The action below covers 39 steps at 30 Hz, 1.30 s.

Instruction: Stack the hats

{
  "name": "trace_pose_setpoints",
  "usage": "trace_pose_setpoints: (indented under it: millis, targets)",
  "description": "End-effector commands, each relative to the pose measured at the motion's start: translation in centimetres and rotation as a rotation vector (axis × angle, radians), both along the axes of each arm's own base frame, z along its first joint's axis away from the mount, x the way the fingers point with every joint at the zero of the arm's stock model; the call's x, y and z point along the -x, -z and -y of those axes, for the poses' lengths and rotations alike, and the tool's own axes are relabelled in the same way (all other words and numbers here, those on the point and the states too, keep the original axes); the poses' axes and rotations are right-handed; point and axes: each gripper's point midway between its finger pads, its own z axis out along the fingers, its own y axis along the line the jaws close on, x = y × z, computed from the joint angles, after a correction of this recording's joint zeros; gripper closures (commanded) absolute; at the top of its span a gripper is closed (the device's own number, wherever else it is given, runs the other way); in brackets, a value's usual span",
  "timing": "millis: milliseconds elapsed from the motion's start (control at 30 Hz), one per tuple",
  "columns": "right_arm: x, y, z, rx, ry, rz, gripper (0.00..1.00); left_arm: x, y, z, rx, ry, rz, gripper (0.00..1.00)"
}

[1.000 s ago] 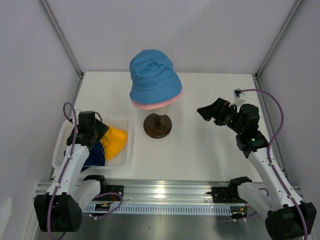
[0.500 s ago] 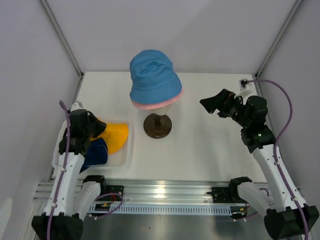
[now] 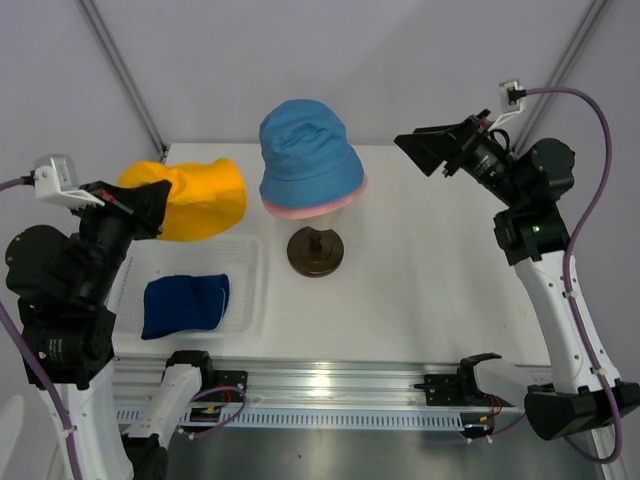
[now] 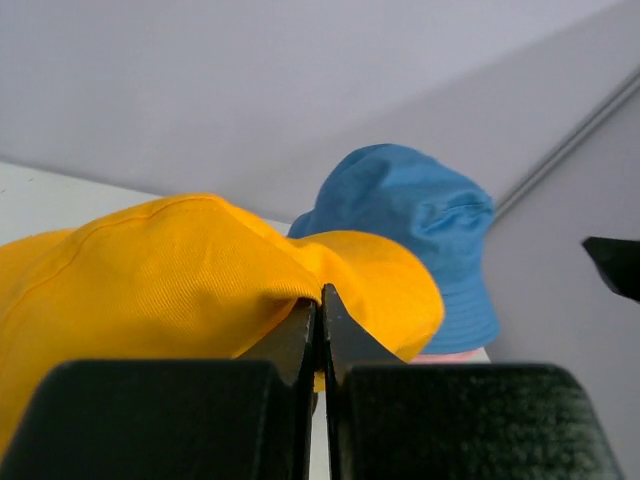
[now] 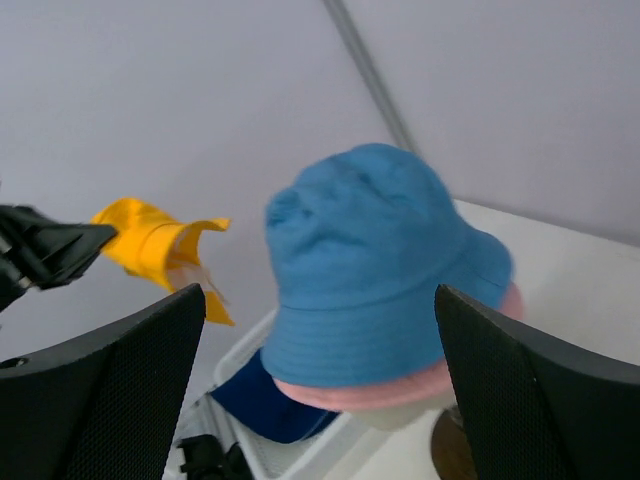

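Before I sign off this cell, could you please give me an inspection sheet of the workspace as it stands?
Surface: white table, no spills seen.
Job's things: light blue fabric bucket hat over pink bucket hat on the stand; yellow bucket hat held aloft; dark navy bucket hat lying in white plastic tray.
Clutter: dark brown round stand base; nothing else seen.
Grippers: left gripper shut on the yellow hat; right gripper open, empty, raised apart from the hats.
Cables: purple cables loop off both arms.
Surroundings: pale walls, metal corner struts.
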Motion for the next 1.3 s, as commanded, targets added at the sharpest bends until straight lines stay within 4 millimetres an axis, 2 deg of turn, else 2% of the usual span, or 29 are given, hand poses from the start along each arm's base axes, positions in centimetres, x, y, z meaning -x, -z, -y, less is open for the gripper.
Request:
trace_pose_setpoints:
  millis: [0, 33, 100, 133, 267, 367, 567, 700, 833, 900, 933, 1000, 1100, 1133, 1267]
  targets:
    - [3.5, -5.6, -3.6, -0.022, -0.207, 0.192, 0.01, -0.9, -2.6, 1.6, -0.023, 0.1, 0.032, 0.99]
    - [4.7, -6.2, -5.4, -0.02, -0.266, 0.212, 0.01, -0.8, -3.6, 2.0, -0.022, 0.122, 0.055, 0.99]
    - [4.8, -7.2, -7.7, -0.009, -0.322, 0.219, 0.01, -0.6, -4.7, 3.1, -0.012, 0.192, 0.078, 0.99]
    - [5.8, -7.4, -9.5, -0.016, -0.381, 0.209, 0.01, -1.1, -5.2, 3.4, -0.009, 0.212, 0.087, 0.99]
    - [6.1, -7.7, -13.8, -0.102, -0.471, 0.094, 0.0, -2.0, -6.2, 4.3, 0.016, 0.264, 0.098, 0.99]
    - [6.0, -7.4, -16.4, -0.15, -0.472, 0.038, 0.01, -2.4, -6.9, 4.9, 0.026, 0.304, 0.115, 0.99]
    - [4.3, -7.1, -20.1, -0.163, -0.446, -0.043, 0.01, -2.5, -8.7, 6.0, 0.051, 0.381, 0.147, 0.99]
    - [4.1, -7.4, -21.8, -0.177, -0.47, -0.059, 0.01, -2.2, -9.7, 6.6, 0.069, 0.424, 0.168, 0.99]
    - [3.8, -8.3, -23.1, -0.248, -0.485, -0.075, 0.04, -2.1, -9.4, 7.2, 0.077, 0.465, 0.167, 0.99]
    - [3.4, -8.7, -23.7, -0.286, -0.501, -0.098, 0.11, -2.1, -9.3, 7.2, 0.069, 0.471, 0.163, 0.99]
    - [3.4, -9.1, -24.0, -0.304, -0.509, -0.096, 0.22, -2.0, -9.3, 7.3, 0.058, 0.478, 0.166, 0.99]
    - [2.7, -9.8, -24.6, -0.332, -0.506, -0.095, 0.34, -1.7, -9.2, 7.6, 0.044, 0.502, 0.165, 0.99]
    - [1.9, -10.3, -25.5, -0.329, -0.489, -0.081, 0.8, -1.9, -9.1, 7.4, 0.034, 0.489, 0.154, 0.99]
    - [1.7, -10.6, -25.8, -0.324, -0.493, -0.073, 1.0, -2.4, -8.7, 7.4, 0.029, 0.486, 0.138, 0.99]
    - [1.5, -11.6, -25.9, -0.312, -0.475, 0.017, 1.0, -3.2, -9.7, 6.7, 0.02, 0.437, 0.139, 0.98]
